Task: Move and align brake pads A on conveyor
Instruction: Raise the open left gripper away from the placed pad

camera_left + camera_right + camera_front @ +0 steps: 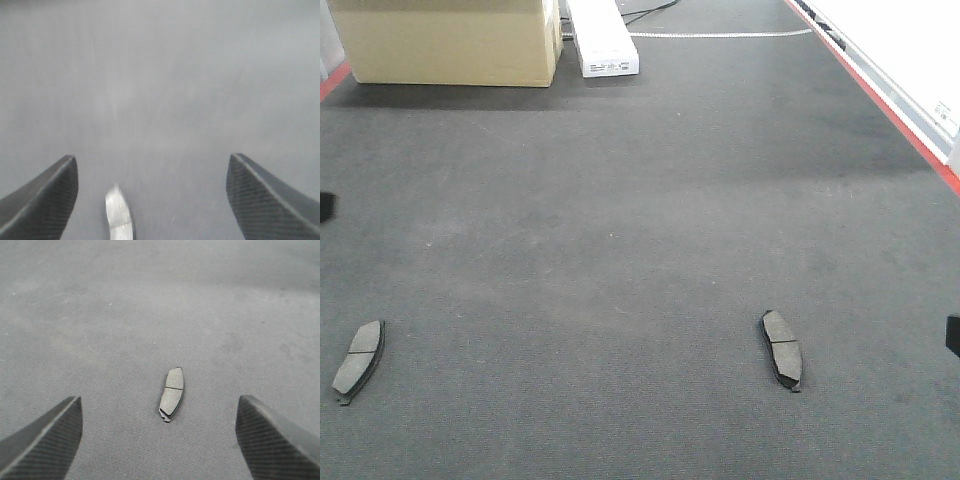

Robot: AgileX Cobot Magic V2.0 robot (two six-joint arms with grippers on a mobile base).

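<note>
Progress looks near zero: only two brake pads in view, left pad (358, 360) and right pad (782, 348), flat on conveyor (620, 200), well apart, unaligned. Jaws wide and empty on left tool (152, 159) and right tool (156, 405). Moving and aligning still pending.

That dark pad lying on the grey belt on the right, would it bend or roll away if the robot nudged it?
Probably neither. The pad looks like a stiff slab lying flat, so it should slide or pivot rather than roll. The belt looks carpet-like, so the pad likely drags instead of skidding.
</note>
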